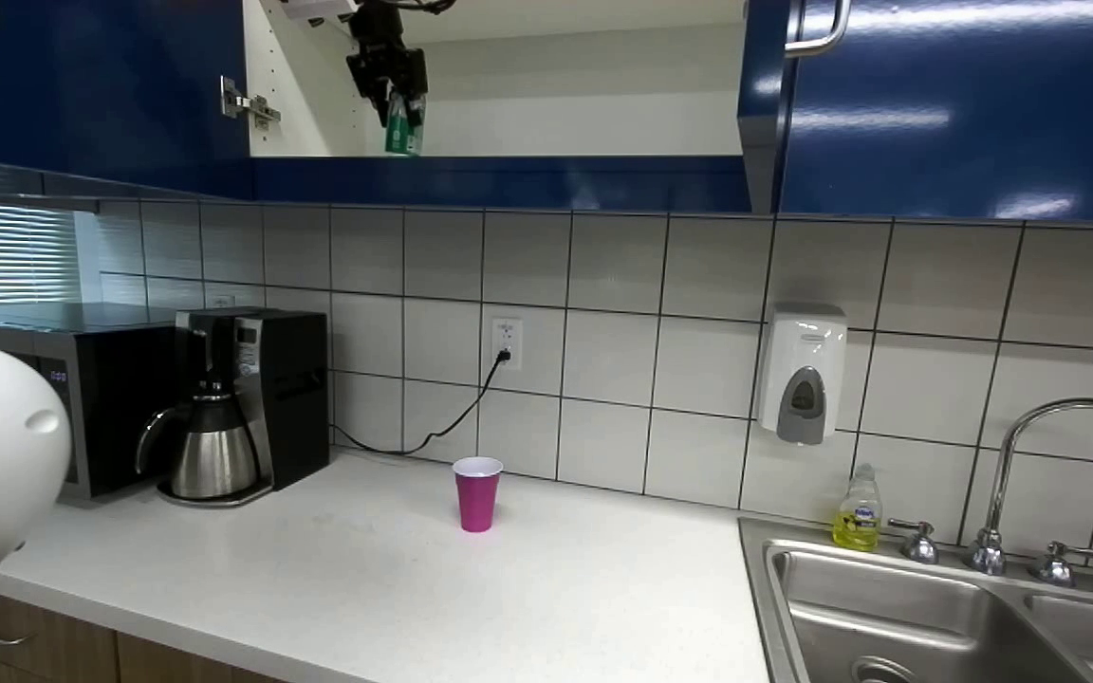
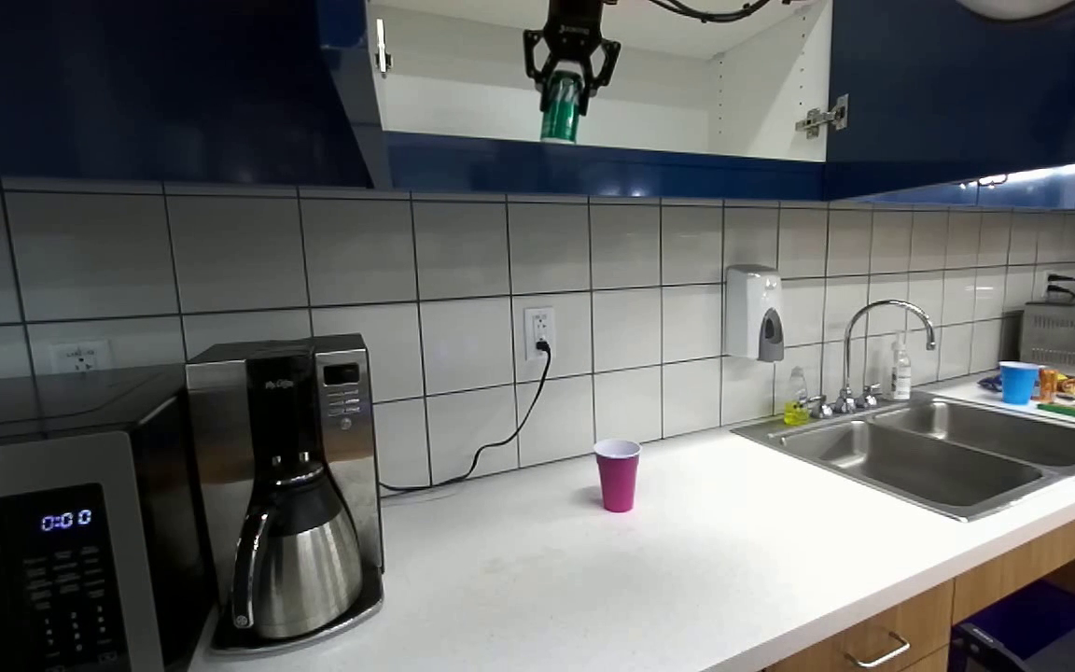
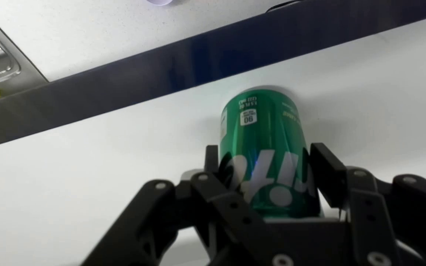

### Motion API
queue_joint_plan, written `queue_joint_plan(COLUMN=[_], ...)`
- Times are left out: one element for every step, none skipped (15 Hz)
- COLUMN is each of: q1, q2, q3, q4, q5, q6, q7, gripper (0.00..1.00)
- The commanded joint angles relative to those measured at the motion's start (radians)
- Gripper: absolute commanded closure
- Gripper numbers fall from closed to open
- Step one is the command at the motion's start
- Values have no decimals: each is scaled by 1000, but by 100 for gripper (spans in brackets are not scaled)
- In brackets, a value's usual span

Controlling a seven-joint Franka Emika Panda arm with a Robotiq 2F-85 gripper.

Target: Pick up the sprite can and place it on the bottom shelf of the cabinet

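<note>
"What's that gripper [image 2: 564,105] got?"
"The sprite can [image 3: 263,129]; the black jaws are clamped on its sides, inside the cabinet [image 1: 509,180], glossy blue outside, smooth white within."
"And below the jaws?"
"The flat white bottom shelf [image 3: 105,166]; from here I can't tell whether the can touches it."
"How does the can look?"
"Shiny green cylinder, white lettering between the jaws, silvery rim below them."

The sprite can [image 2: 561,114] was inside the cabinet [image 2: 687,173] — below, on the counter [image 2: 593,588], the cup [image 2: 618,481] stood between coffee maker [image 2: 284,429] and sink [image 2: 943,467].
</note>
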Motion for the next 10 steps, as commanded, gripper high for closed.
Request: queue_joint_plan(q1=[14, 15, 15, 15, 15, 14, 13, 11, 10, 7], q2=[51, 56, 61, 66, 70, 71, 73, 70, 67, 61], q3=[-3, -3, -3, -3, -3, -3, -3, -2, -1, 0], q4=[101, 109, 118, 127, 134, 138, 143, 142, 140, 134], q5=[-20, -19, -19, -18, -17, -15, -12, -7, -5, 1], q6=[-53, -61, -66, -71, -73, -75, -79, -79, -80, -82], q7=[31, 35, 37, 38, 39, 39, 38, 35, 35, 32], gripper=[62, 12, 11, 5, 0, 0, 0, 0, 0, 0])
